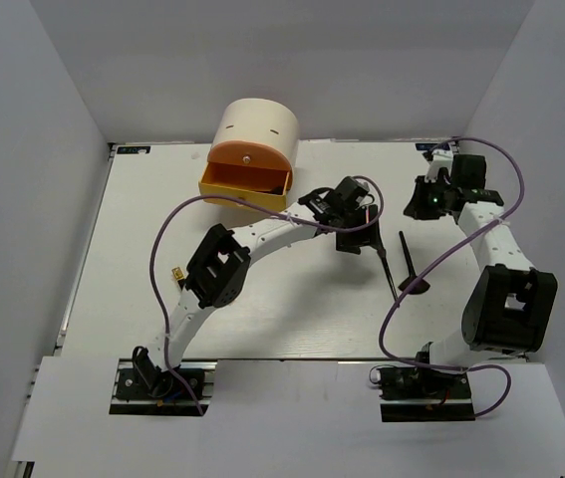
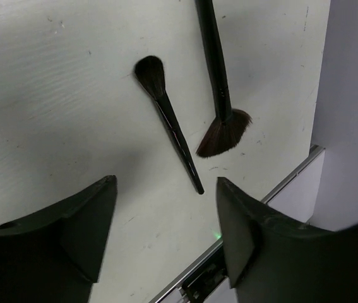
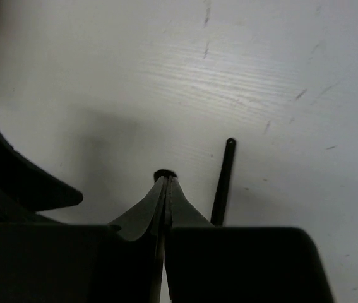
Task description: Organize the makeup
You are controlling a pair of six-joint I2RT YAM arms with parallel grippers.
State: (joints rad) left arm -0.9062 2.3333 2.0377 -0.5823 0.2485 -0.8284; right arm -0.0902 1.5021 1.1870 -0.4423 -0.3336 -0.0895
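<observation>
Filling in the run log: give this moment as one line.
left hand: open, near round brush and fan brush | brushes: flat on table, apart | right hand: shut | orange drawer: open

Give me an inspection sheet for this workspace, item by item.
Surface: white table, lightly scuffed.
Job's things: round-headed black brush and fan-shaped black brush, lying flat, apart.
Clutter: cream half-round box, orange drawer open; small yellow item, unidentifiable.
Grippers: left gripper open near the brushes; right gripper shut, nothing clearly held.
Cables: purple cables looping off both arms.
Surroundings: plain grey walls.
</observation>
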